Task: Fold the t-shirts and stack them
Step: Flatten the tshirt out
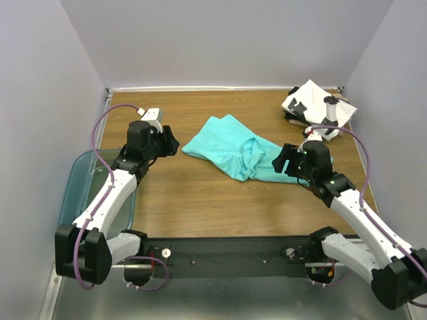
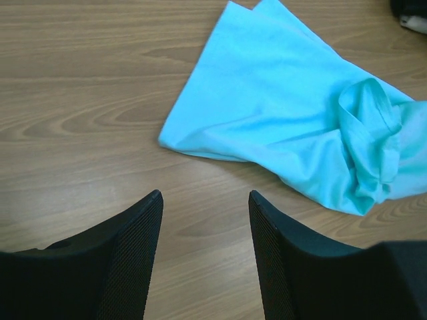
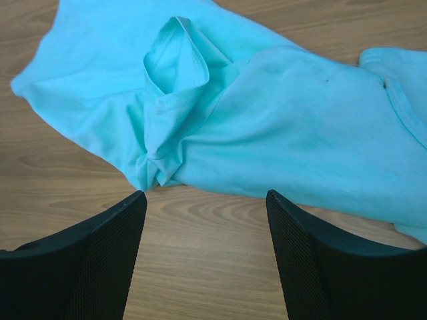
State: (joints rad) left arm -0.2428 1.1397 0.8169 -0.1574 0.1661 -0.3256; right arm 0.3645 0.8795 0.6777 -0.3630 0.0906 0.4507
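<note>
Teal tee (image 1: 230, 150) is prob light & floppy, bunched mid-way, so best pinched at its flat outer edges; left gripper (image 2: 205, 197) & right gripper (image 3: 205, 195) are both held spread, empty.

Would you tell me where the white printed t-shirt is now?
Top view: the white printed t-shirt sits at the table's far right corner, beyond the right tool and teal t-shirt.

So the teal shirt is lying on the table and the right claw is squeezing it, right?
Not quite. The teal t-shirt lies on the table, but the right gripper is open, not squeezing it, as the right wrist view shows.
</note>
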